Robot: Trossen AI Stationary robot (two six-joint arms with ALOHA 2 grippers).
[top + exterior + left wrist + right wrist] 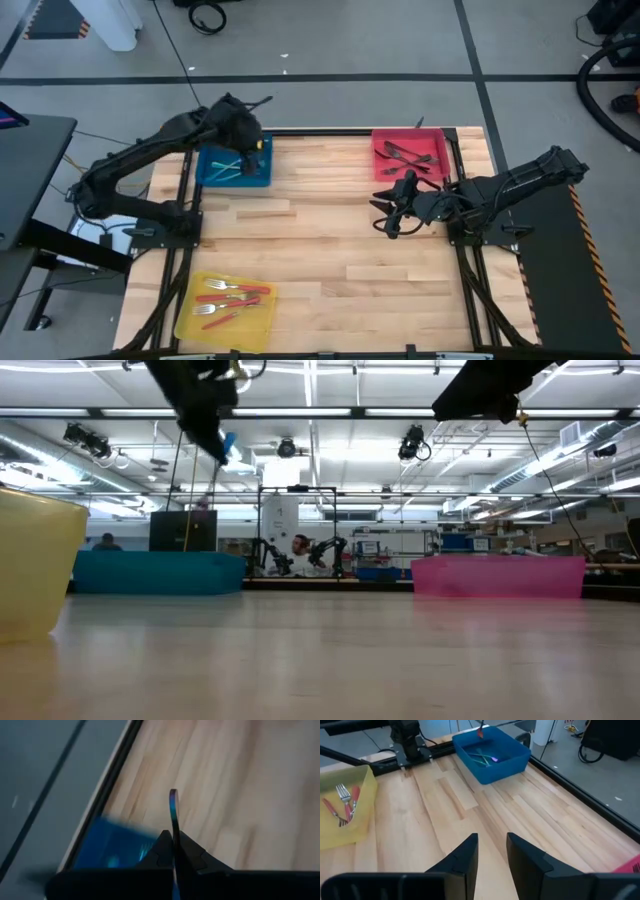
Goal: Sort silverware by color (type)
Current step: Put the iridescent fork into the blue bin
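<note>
Nearly sorted: left gripper (175, 851), clamped on the last iridescent utensil (173, 812), hovers over the blue tray (262, 177) at ten o'clock; right gripper (492, 851) apart, empty.

Blue tray (262, 178), iridescent utensil (173, 807)

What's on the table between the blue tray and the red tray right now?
Nothing: in the high view only bare wood lies between the blue tray and the red tray. The right end effector hangs below that stretch, not in it.
</note>
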